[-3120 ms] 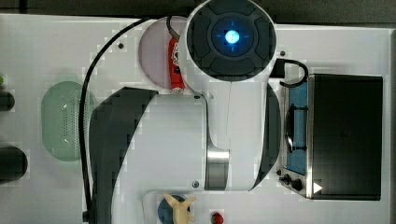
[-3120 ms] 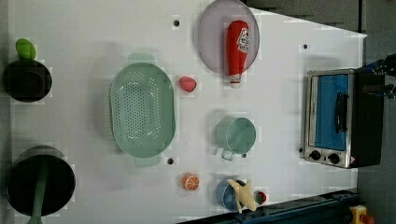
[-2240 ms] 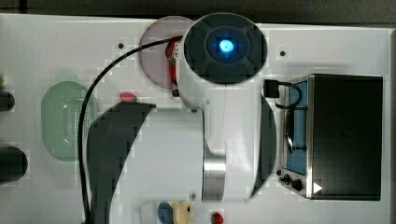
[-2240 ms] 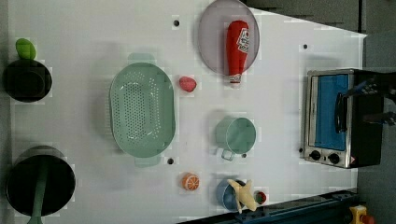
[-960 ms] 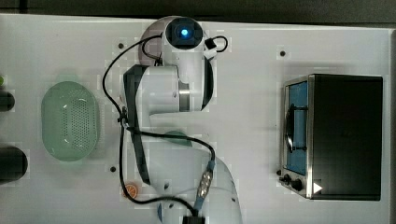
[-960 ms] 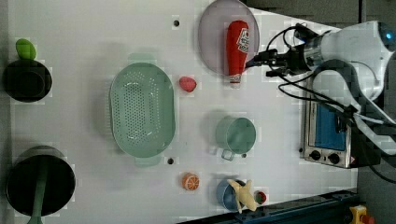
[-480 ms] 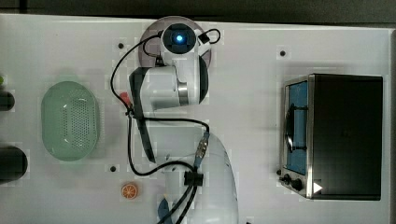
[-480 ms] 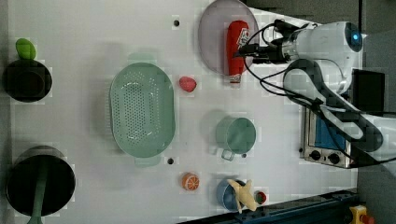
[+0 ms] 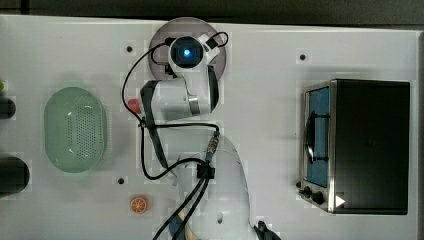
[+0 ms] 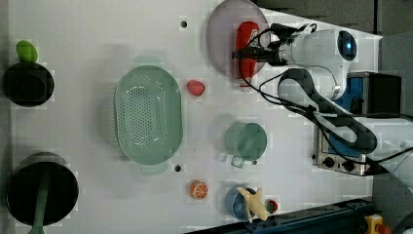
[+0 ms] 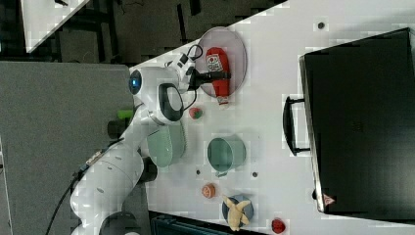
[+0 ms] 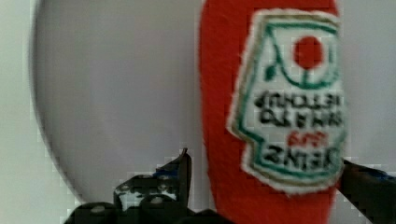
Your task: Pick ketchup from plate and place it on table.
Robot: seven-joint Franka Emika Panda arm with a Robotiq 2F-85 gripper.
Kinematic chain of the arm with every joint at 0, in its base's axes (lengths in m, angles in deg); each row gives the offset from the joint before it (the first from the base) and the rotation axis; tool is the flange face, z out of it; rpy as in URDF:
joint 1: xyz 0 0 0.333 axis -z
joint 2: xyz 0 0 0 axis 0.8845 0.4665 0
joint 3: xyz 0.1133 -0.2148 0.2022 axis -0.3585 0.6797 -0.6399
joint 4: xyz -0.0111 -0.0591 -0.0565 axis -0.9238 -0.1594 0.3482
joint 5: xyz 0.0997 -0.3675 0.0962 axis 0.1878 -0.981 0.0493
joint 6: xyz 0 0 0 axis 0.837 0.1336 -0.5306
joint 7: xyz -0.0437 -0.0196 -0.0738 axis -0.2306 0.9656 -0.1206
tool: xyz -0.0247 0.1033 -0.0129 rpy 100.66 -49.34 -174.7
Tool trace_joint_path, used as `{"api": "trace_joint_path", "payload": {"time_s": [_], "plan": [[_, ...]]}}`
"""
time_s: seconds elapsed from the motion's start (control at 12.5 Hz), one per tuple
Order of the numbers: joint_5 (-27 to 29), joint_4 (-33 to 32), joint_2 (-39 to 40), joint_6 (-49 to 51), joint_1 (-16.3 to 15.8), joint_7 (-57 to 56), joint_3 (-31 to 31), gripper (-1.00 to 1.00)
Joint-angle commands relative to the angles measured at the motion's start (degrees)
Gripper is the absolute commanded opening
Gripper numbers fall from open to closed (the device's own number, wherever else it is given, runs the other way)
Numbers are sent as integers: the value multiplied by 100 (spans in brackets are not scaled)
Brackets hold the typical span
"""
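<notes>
The ketchup [image 10: 246, 33], a slim red bottle with a white-and-dark label, lies on the greyish-lilac plate [image 10: 221, 39] at the far edge of the white table [image 9: 270, 125]. My gripper [image 10: 248, 54] is low over the plate and open, with one finger on each side of the bottle's middle. In the wrist view the ketchup [image 12: 271, 116] runs between the dark fingertips [image 12: 182, 168], with a narrow gap on one side. The right view shows the gripper [image 11: 219, 76] across the ketchup [image 11: 215, 61]. In the top view my hand hides the bottle, and the plate [image 9: 160, 35] shows around it.
A strawberry [image 10: 196, 87] lies just off the plate, with the green basket [image 10: 148, 114] beyond it. A teal mug [image 10: 246, 141], an orange slice [image 10: 198, 189] and a blue bowl with a banana [image 10: 246, 202] stand along the table. A toaster oven [image 9: 360, 145] fills one end.
My arm has swung out over the plate and come down. The gripper has moved from high above the table to straddle the bottle's middle. The ketchup has not moved.
</notes>
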Motion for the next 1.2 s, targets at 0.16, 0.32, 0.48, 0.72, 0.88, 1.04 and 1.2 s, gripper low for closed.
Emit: {"api": "trace_joint_path", "payload": {"time_s": [0.16, 0.32, 0.48, 0.72, 0.88, 1.04, 1.2], "plan": [[6, 287, 70, -67, -58, -200, 10, 68], [5, 320, 55, -64, -57, -199, 23, 21], [6, 372, 44, -63, -55, -199, 18, 21], [17, 576, -170, -3, -46, -176, 3, 21], [50, 779, -462, 394, -15, -30, 3, 21], [155, 961, -807, 1087, 46, 7, 3, 21], [657, 988, -1183, 1786, 185, 8, 3, 21]]}}
